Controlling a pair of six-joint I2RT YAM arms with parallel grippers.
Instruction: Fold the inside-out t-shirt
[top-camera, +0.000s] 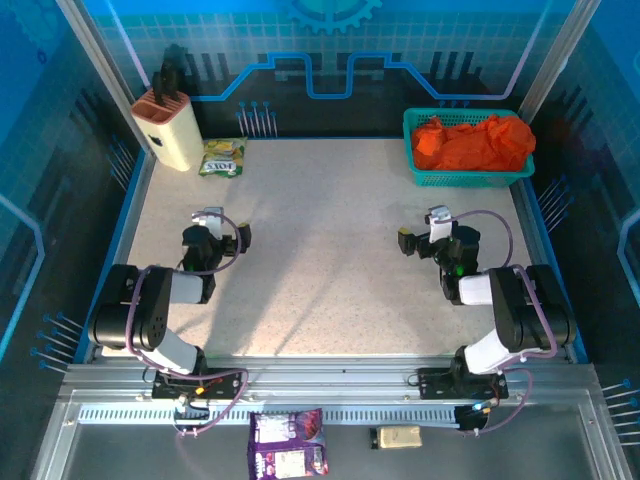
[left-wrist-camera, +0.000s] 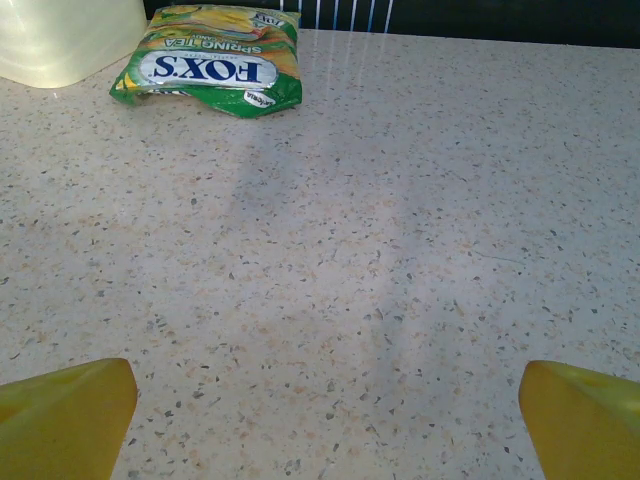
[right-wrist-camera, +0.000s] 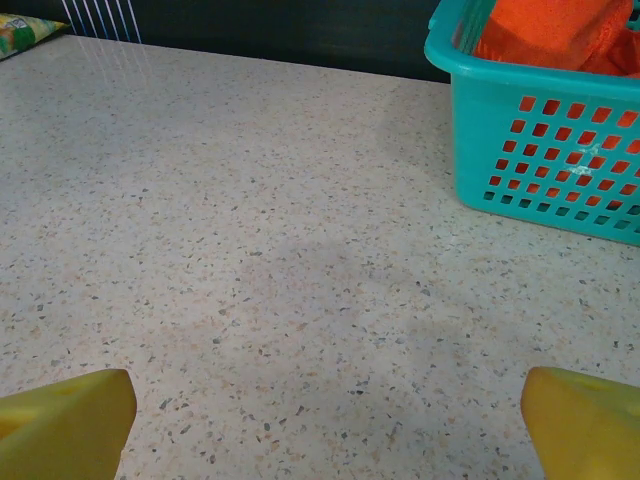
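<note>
Orange t-shirt (top-camera: 473, 142) bunched in teal basket (top-camera: 470, 179), heap elongated left-right.

**Orange t-shirt (top-camera: 472, 143) heaped in the basket at the far right**

The t-shirt is plain bright orange cloth, soft and heavily wrinkled. It is crumpled into a loose heap rather than spread flat. It lies inside the teal plastic mesh basket (top-camera: 470, 179), which stands at the far right corner of the table (top-camera: 320, 260). The heap fills the basket from side to side and rises above its rim. Creases and folds run across it in every direction. Sleeves, collar and hem cannot be made out in the bundle, nor whether it is inside out. In the right wrist view, orange cloth shows above the rim and through the holes of the basket's near wall.
</note>
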